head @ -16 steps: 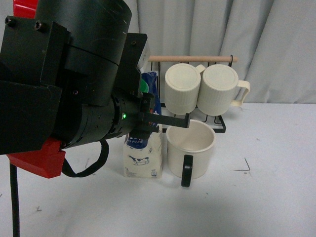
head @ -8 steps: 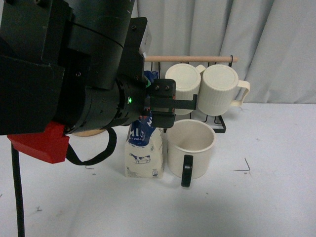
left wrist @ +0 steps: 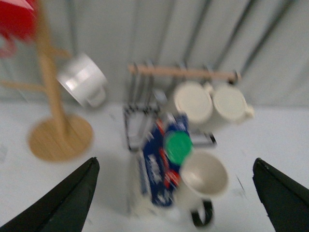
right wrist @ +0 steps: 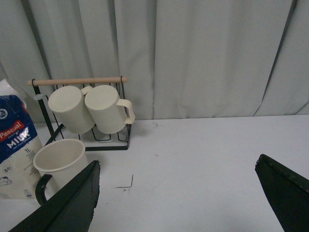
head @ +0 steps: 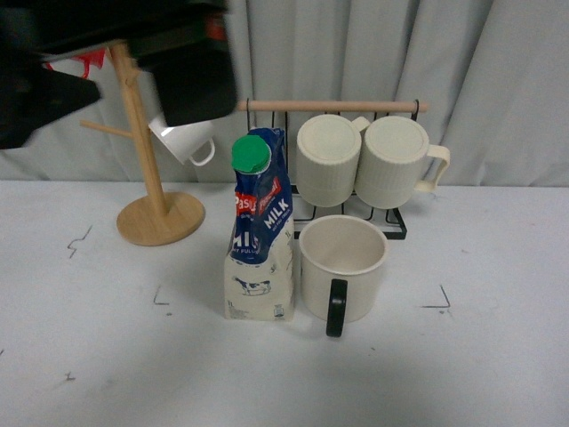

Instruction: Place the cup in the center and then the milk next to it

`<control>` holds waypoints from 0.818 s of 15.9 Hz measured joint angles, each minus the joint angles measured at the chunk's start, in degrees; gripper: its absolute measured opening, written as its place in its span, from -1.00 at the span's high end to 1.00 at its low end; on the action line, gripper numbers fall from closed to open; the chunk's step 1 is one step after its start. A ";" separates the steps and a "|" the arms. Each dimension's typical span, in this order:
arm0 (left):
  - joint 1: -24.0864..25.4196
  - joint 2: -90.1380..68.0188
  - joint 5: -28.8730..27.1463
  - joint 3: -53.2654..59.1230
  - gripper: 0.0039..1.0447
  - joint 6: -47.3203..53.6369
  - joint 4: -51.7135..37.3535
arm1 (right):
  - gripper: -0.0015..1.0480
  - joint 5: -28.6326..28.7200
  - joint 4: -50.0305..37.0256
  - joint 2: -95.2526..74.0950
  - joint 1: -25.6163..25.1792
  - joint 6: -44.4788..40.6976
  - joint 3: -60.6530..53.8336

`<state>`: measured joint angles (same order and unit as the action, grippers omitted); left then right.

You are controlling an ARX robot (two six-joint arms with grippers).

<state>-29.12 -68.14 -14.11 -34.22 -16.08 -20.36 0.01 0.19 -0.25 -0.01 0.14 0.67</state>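
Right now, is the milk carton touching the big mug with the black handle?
Cannot tell. In the front view the milk carton stands right against the mug with no clear gap, but actual contact isn't plainly visible.

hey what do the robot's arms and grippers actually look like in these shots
The left arm shows in the front view as bulky black housing with a red part. The left gripper has matte black, tapered fingers. The right gripper has the same black wedge-shaped fingers. No cables or markings are visible.
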 joint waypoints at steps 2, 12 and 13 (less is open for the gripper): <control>5.92 14.91 -7.04 9.77 -0.43 9.40 -5.68 | -0.87 -0.02 0.02 0.00 0.00 0.00 0.00; 26.51 43.30 12.35 28.83 0.97 15.26 1.09 | -0.87 0.02 0.00 0.00 0.00 0.00 0.00; 29.46 44.76 13.14 29.68 0.97 15.23 1.90 | -0.87 0.00 0.02 0.00 0.00 0.00 0.00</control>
<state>0.34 -23.38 -0.97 -4.54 -0.84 -18.46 0.01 0.21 -0.25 -0.01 0.14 0.67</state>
